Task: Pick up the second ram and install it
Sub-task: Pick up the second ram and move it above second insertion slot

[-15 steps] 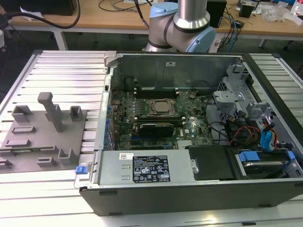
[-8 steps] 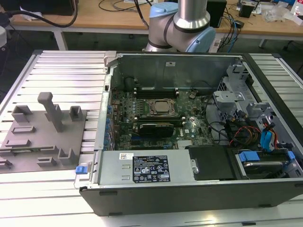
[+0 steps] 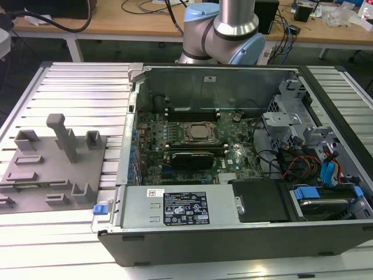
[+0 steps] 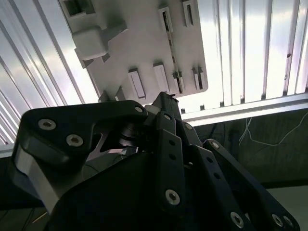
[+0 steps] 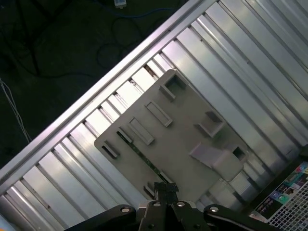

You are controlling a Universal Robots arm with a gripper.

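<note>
Gripper (image 5: pixel 166 186) (seemingly closed) above fixture plate (image 5: pixel 187 127); exterior view shows motherboard (image 3: pixel 232 156).

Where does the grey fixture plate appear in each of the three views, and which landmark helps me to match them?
Exterior view: the grey fixture plate lies on the ribbed table at the exterior view's left, beside the open computer case.
Second wrist view: the plate lies past the gripper, near the table's edge rail.
First wrist view: the plate lies past the gripper, on the ribbed table.
Shared landmark: the plate's tall peg.
</note>
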